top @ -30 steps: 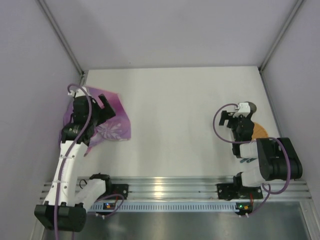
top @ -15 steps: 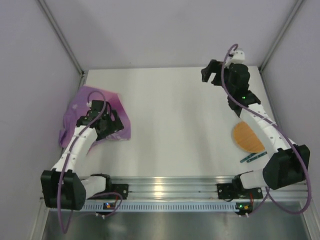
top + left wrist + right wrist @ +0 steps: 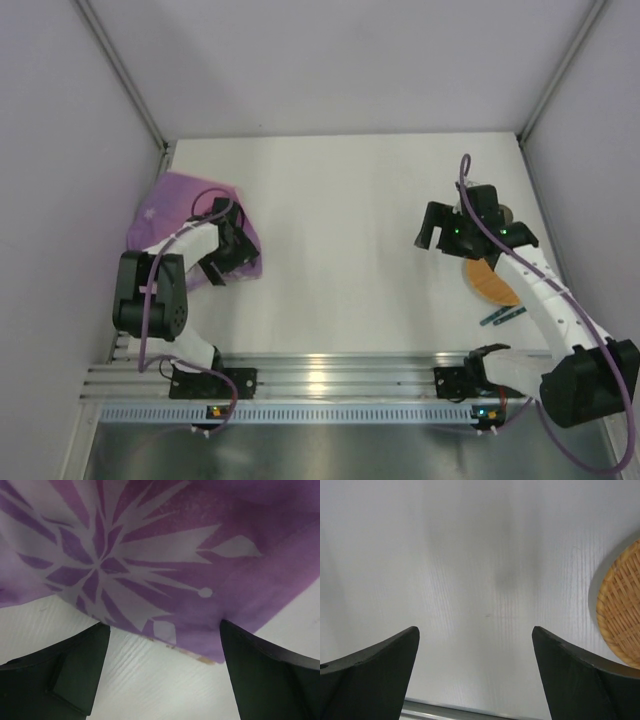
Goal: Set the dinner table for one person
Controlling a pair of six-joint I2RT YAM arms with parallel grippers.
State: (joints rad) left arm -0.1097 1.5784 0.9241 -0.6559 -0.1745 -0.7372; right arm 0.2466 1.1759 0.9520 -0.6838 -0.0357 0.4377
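The dinner table (image 3: pixel 350 200) is a large white top. A purple placemat (image 3: pixel 170 205) with a pale printed pattern lies crumpled at its left side. My left gripper (image 3: pixel 232 256) hangs low over the mat's near right corner. In the left wrist view it (image 3: pixel 165 628) is open, and the mat's edge (image 3: pixel 165 570) lies just beyond its fingertips with white table between them. My right gripper (image 3: pixel 435 228) hovers over bare table to the left of a round woven plate (image 3: pixel 488 284). It is open (image 3: pixel 475 630) and empty, with the plate's rim (image 3: pixel 622 620) at the right.
Teal cutlery (image 3: pixel 503 317) lies near the front right, beside the plate. A small grey object (image 3: pixel 506 213) shows behind the right arm. Grey walls close in the table on the left, the far side and the right. A metal rail (image 3: pixel 330 378) runs along the near edge.
The right arm has swung back from the far right corner to just left of the woven plate. The left gripper has shifted to the mat's near right corner. Both stay open.
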